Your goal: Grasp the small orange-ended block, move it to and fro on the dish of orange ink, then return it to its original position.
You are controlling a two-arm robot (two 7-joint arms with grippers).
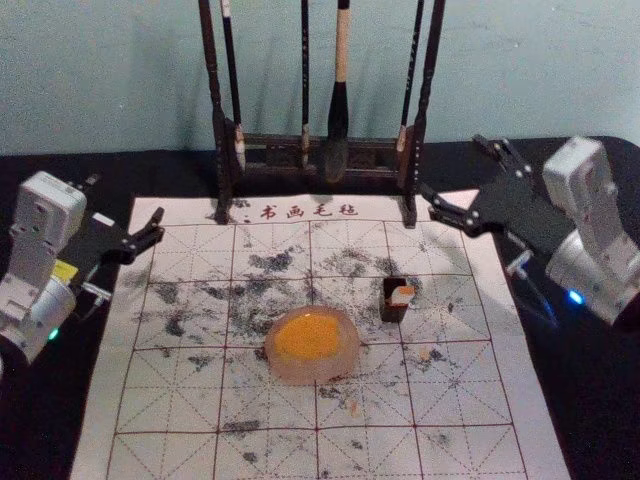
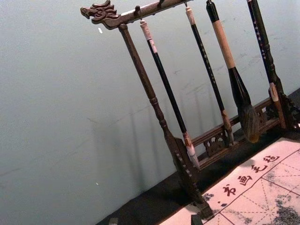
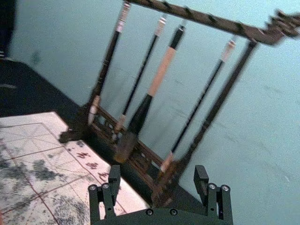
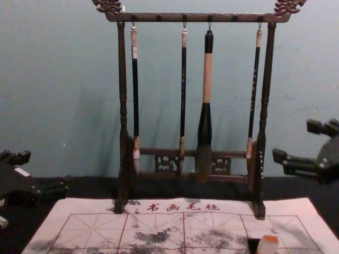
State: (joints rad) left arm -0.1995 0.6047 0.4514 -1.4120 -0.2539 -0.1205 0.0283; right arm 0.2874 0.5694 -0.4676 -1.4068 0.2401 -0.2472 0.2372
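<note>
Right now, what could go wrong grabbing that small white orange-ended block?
The block pokes up from a small dark box, which might tip or lift along. The open right gripper, near the dark wooden brush rack, could knock it. Orange ink from the pinkish dish might drip onto the white gridded mat.

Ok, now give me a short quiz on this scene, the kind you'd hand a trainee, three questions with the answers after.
1. How many brushes hang from the rack?
A) three
B) four
C) five

2. True or false: the orange-ended block is on the robot's right of the ink dish.

3. Fill in "open" or "shut": the left end effector, out by the left edge of the printed sheet, and the right end effector, near its back right corner, are both ____.

Key: 1. B; 2. true; 3. open
</note>
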